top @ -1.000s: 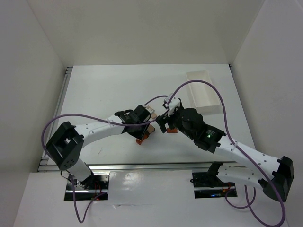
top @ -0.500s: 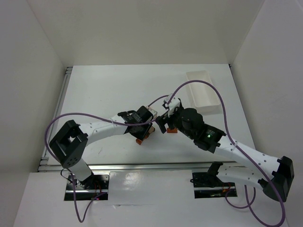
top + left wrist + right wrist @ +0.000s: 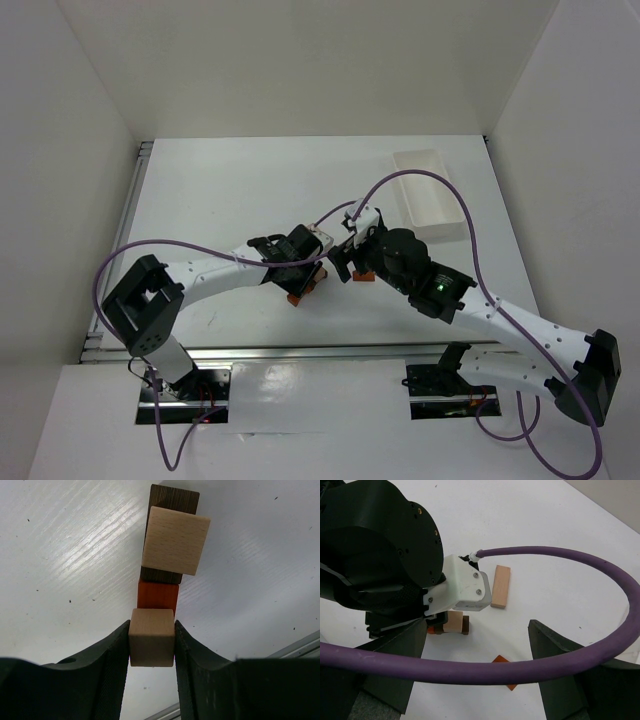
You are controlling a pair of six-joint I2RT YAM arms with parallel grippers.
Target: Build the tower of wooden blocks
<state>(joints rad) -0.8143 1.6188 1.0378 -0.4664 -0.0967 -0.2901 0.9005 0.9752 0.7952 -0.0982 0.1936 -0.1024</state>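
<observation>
In the left wrist view my left gripper (image 3: 151,629) is shut on a pale tan cube (image 3: 152,646), held at the near end of the wood block tower. The tower is a dark brown bar (image 3: 174,499) with an orange-red block (image 3: 158,596) at its near end and a second tan cube (image 3: 175,541) on top. From above, the left gripper (image 3: 306,272) covers most of the tower; only an orange end (image 3: 296,297) and a tan block show. My right gripper (image 3: 477,645) is open and empty above an orange-red piece (image 3: 500,659) lying on the table.
A pale wooden plank (image 3: 500,586) lies flat beyond the tower. A white rectangular tray (image 3: 432,190) stands at the back right. A purple cable (image 3: 520,667) crosses the right wrist view, and the left arm's wrist (image 3: 395,565) fills its left side.
The left wrist has shifted slightly to the right over the tower with the cube in its jaws. The right arm has not visibly moved.
</observation>
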